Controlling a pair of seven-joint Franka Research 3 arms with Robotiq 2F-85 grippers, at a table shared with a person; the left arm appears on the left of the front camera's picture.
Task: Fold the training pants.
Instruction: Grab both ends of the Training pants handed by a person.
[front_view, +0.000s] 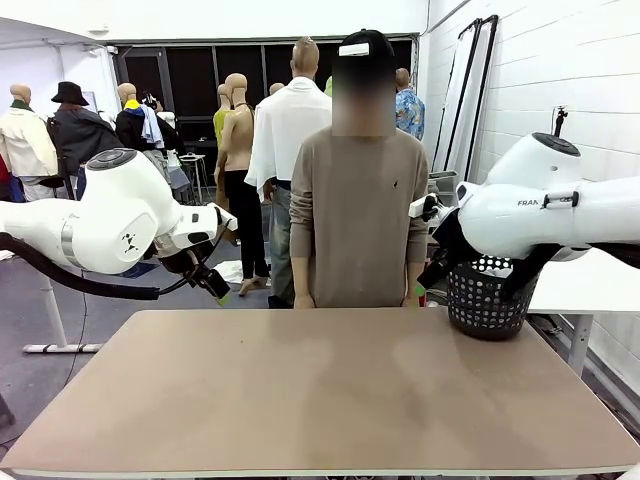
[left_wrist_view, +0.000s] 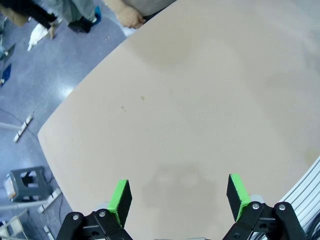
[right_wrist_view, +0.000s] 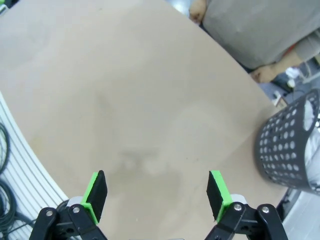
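Folding unstarted: left gripper (left_wrist_view: 178, 190) and right gripper (right_wrist_view: 156, 182) spread wide, unladen, over the table (front_view: 320, 390); next, we judge, the training pants must be laid out.

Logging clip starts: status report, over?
Left hand open, right hand open, both above the table. Person stands at far edge. Black basket at far right corner.
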